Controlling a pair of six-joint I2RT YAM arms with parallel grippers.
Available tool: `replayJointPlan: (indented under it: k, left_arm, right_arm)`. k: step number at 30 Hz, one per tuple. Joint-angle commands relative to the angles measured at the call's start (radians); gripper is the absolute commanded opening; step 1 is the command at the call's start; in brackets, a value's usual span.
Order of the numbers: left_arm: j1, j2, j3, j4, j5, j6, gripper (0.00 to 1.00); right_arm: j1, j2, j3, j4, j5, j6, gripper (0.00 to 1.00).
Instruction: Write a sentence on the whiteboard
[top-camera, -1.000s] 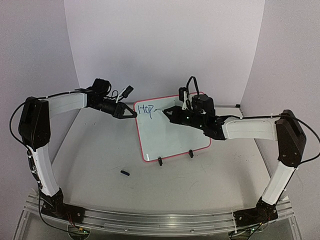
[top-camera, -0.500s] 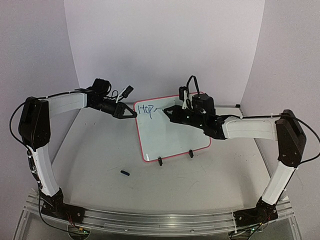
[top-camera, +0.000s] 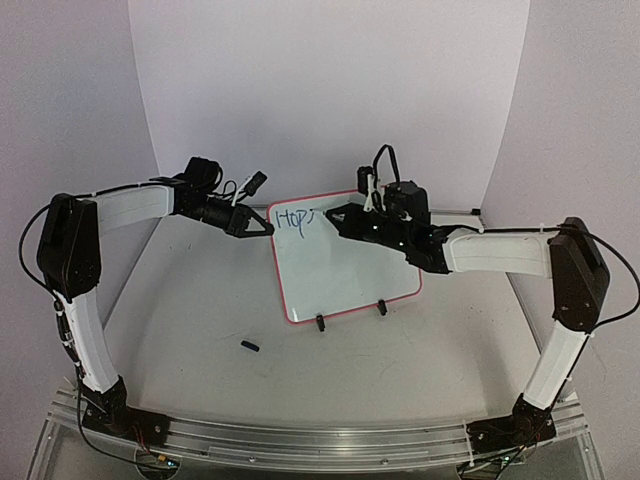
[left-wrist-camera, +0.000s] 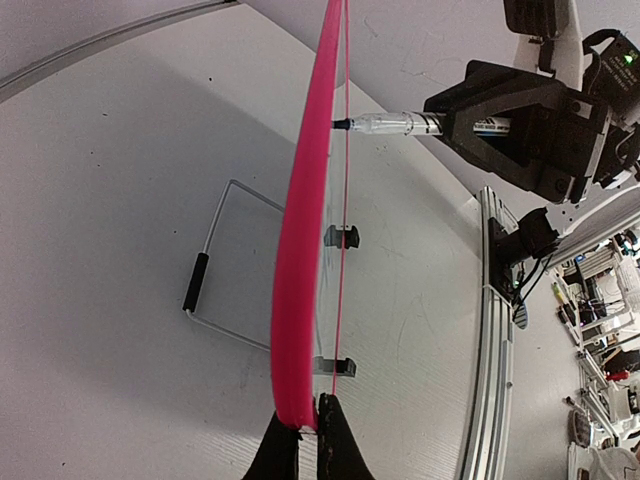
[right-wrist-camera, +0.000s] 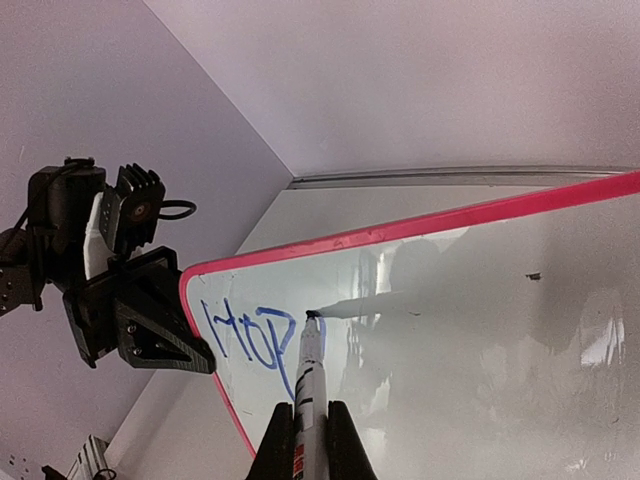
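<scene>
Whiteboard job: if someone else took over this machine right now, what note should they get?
Left gripper: shut on the whiteboard frame's left edge, steadying it.
Right gripper: shut on the marker, tip on the board just after the last letter.
Done: the sentence reads only "Hop" and a partly drawn next character, in blue, top left.
Left: all remaining words.

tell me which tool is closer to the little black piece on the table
Left. The left tool grips the whiteboard at its left corner, almost straight behind the black piece. The right tool, holding a marker to the whiteboard, is farther off to the right.
</scene>
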Motion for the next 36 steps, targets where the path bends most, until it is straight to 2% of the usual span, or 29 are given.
replayJointPlan:
  k: [1,20,36]
  left_arm:
    - [-0.040,-0.001,0.011,-0.085,-0.035,0.069,0.00]
    - [-0.042,-0.003,0.012,-0.087,-0.037,0.069,0.00]
    - [-0.044,-0.002,0.011,-0.087,-0.040,0.070,0.00]
  right_arm:
    - [-0.007,0.034,0.035,0.002,-0.028,0.000,0.00]
    - [-0.007,-0.005,-0.065,-0.011,-0.055,0.032,0.00]
    - [-0.007,-0.084,-0.101,-0.014,0.028,0.008,0.00]
